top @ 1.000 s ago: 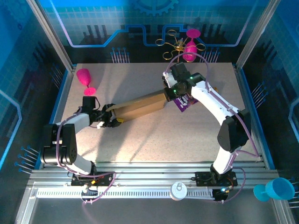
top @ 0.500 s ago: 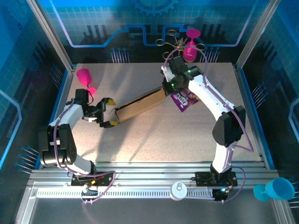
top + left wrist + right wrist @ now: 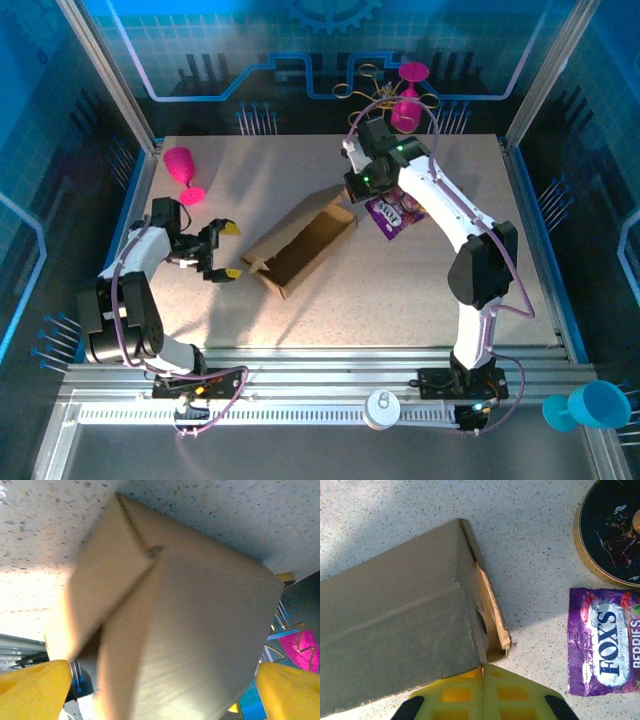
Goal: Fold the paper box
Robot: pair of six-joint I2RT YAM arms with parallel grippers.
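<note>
Fingers (image 3: 30, 682) of left gripper (image 3: 232, 250) are spread wide and hold nothing; the gripper sits at the near left of the table (image 3: 400, 300). Paper box (image 3: 300, 240) lies mid-table, just beyond those yellow tips. Contact with the lower tip cannot be judged from the top view. The long axis runs diagonally, with the near end pointing toward the left gripper and the far end toward the back right. In the left wrist view the near end faces the camera between the two tips, its end flaps partly folded in with a dark gap between them. Right gripper (image 3: 482, 680) is at the far end, pads pressed together. The box's lower corner meets the seam between them, and I cannot tell whether any cardboard is caught. Purple snack packet (image 3: 605, 640) lies flat just right of that end, apart from the box. Beyond it is a round dark tin (image 3: 610, 535) with a gold rim. Pink goblet (image 3: 182, 170) lies on its side at the far left.
</note>
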